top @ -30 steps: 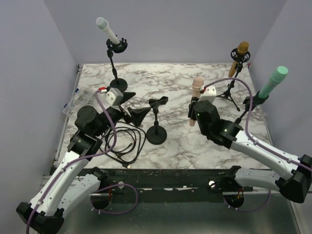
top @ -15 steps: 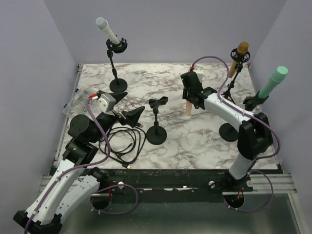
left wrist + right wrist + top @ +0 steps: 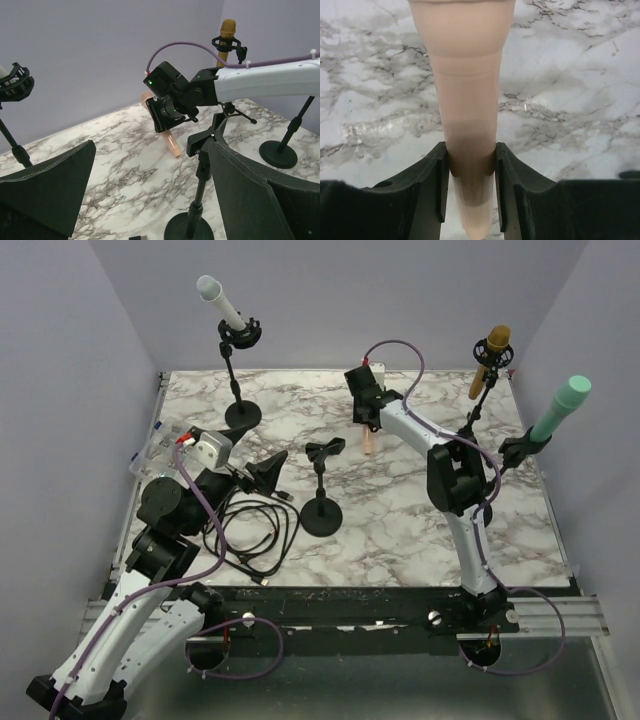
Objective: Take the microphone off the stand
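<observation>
My right gripper [image 3: 366, 418] is shut on the pink microphone [image 3: 369, 440], held over the marble at the back middle, its thin end pointing down. In the right wrist view the microphone [image 3: 470, 100] is clamped between both fingers [image 3: 427, 185]. The empty black stand [image 3: 321, 502] with its clip [image 3: 326, 449] stands at the table's middle, apart from the microphone. My left gripper [image 3: 262, 476] is open and empty, just left of the stand. In the left wrist view the stand [image 3: 200, 175] sits in front of the open gripper [image 3: 152, 165], and the microphone [image 3: 169, 138] shows beyond it.
A white microphone [image 3: 220, 302] on a stand is at the back left. A gold microphone [image 3: 489, 352] on a tripod is at the back right. A green microphone [image 3: 560, 408] on a stand is at the right edge. Black cables [image 3: 250, 532] and a clear box [image 3: 160, 445] lie at left.
My right arm has stretched out and carried the pink microphone from the middle right towards the back middle. My left gripper has drawn back slightly to the left.
</observation>
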